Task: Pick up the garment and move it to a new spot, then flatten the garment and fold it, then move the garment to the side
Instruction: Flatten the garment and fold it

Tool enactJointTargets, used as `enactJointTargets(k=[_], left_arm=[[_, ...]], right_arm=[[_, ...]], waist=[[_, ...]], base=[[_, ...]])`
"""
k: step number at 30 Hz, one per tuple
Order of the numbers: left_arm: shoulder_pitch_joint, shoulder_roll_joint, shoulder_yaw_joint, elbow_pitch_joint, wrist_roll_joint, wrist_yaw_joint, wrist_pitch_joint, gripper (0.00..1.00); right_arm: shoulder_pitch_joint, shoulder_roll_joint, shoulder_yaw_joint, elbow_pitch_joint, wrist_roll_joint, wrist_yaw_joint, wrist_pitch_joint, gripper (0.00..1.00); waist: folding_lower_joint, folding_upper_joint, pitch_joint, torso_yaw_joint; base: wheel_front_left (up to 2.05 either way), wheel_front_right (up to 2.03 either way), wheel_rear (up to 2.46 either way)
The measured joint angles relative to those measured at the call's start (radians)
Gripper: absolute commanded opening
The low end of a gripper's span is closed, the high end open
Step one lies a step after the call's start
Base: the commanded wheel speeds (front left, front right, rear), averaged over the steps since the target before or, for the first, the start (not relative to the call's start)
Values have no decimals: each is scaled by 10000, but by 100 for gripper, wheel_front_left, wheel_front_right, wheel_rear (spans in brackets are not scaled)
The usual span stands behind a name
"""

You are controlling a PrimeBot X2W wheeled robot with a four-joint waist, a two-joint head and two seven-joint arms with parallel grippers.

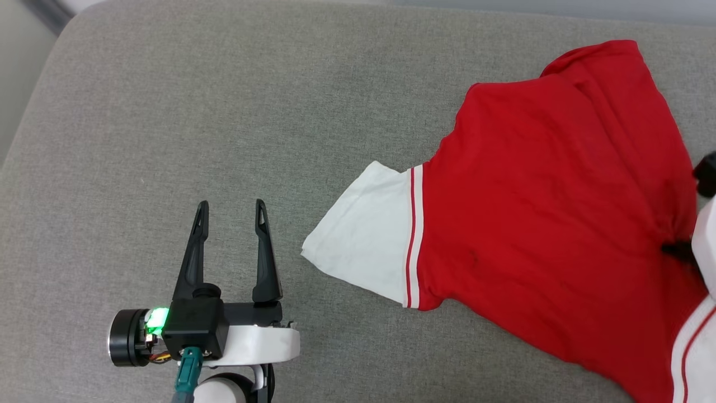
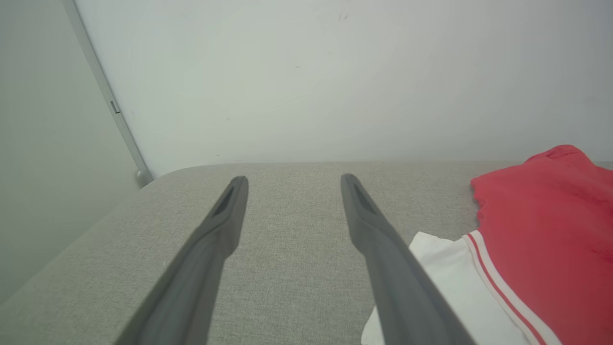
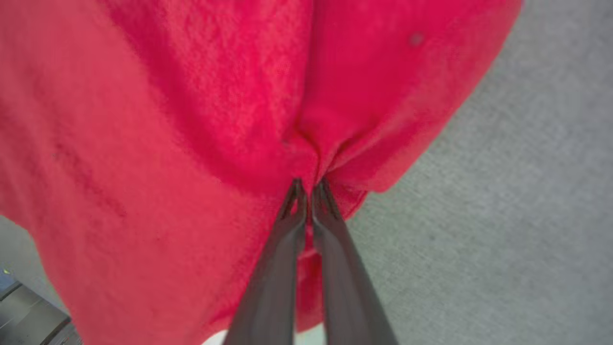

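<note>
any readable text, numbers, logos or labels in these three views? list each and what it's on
No text can be read in any view.
garment: plain red side up, no print legible; the faint dark marks in the fabric are too faint to read as characters.
left claw: a green light is lit on its mount, no lettering readable.

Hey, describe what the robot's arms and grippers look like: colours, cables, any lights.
The left gripper has two long, tapering black fingers with slotted tips on a boxy black base. A green light glows beside a round black housing, and a teal connector plugs in below. The wrist shell is glossy white. The right gripper has matching slim dark fingers.
</note>
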Motion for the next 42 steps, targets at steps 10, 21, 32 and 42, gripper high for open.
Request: enactJointTargets(k=[10,21,32,42], left_arm=[[-9,0,-42,-35,-86,-25,0,100],[-204,0,-94,-21,-186,54,0,100],[-178,121,301,217,8,-228,0,100],[-984,1193,633,1118,21,-1252,-2,100]], right_arm=[[-1791,640,-520,31,-1041,2,0,0],[-2386,2454,583,2316,-2002,-2,-644,0],[-2371,2313,1032,2500,-2080,2,-3916,100],[-1165,2364,-1266,2190,-2803,2,-8623,100]], waist=[[0,0,34,174],[0,0,479,418],[0,0,-292,-30],[-1,0,-1118,-647]], base=[[0,0,0],[0,0,0],[0,0,0],[0,0,0]])
